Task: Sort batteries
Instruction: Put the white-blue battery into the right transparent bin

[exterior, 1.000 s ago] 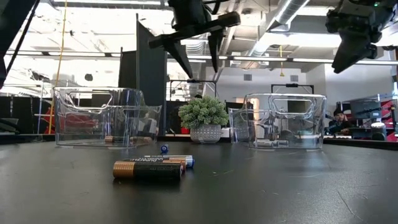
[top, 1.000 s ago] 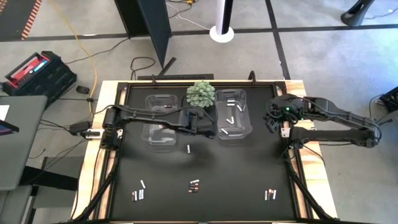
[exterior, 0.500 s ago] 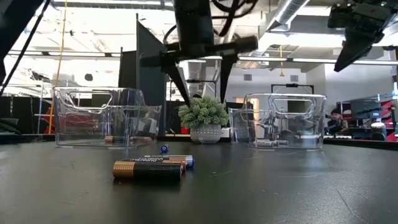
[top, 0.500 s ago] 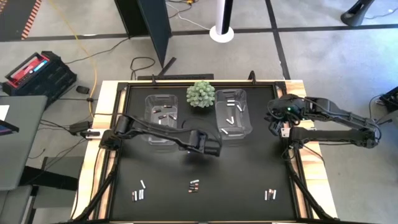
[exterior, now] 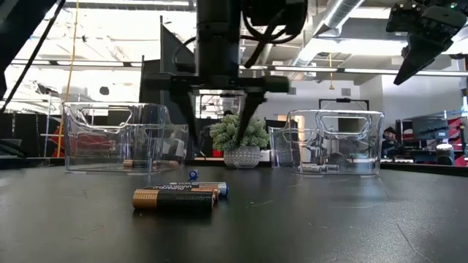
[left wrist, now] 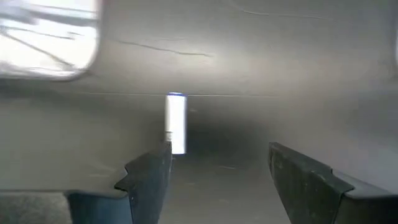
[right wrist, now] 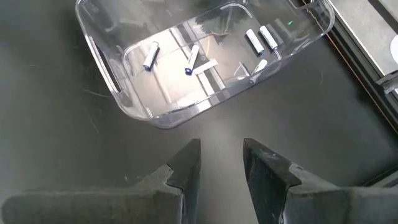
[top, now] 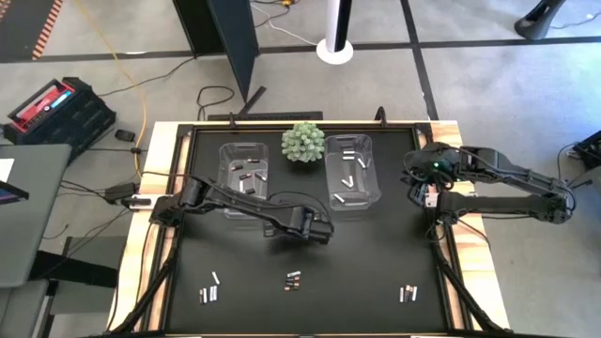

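While left gripper (top: 319,230) hangs low over middle of black surface (top: 376,263), its fingers (left wrist: 149,177) spread wide, empty, either side of lone pale battery (left wrist: 176,122) lying below. Right gripper (right wrist: 221,163) raised near right edge, fingers partly apart, holding nothing. Two clear bins near far edge: left bin (top: 243,175) holds dark batteries, right bin (top: 350,171) pale ones. Green plant (top: 303,142) between them. More batteries (top: 294,280) in small groups along near edge.
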